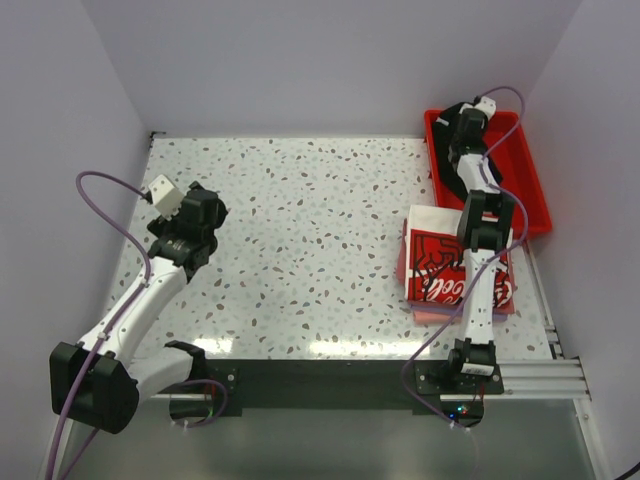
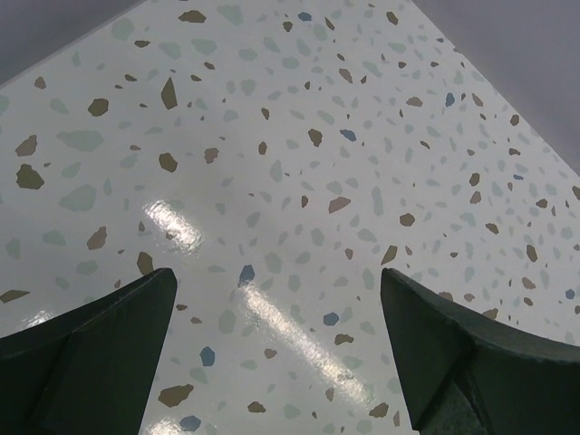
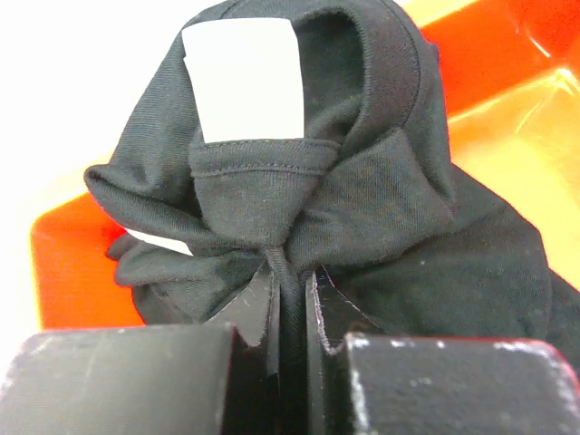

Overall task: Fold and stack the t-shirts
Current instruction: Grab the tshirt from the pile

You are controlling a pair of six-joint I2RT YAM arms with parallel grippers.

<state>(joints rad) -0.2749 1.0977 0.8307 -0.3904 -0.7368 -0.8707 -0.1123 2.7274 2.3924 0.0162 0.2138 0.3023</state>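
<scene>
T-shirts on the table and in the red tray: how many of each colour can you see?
Black cloth t-shirt: 1
White cloth t-shirt with red-and-black print: 1
Pink cloth t-shirt beneath it: 1 visible
Purple cloth t-shirt in the same stack: 1 visible
Total: 4

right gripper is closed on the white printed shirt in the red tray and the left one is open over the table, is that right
Not quite. The right wrist view shows the right gripper closed on the black t-shirt in the red tray; the white printed t-shirt lies outside it, atop a pinkish t-shirt on the table. The left gripper is open over the table.
</scene>
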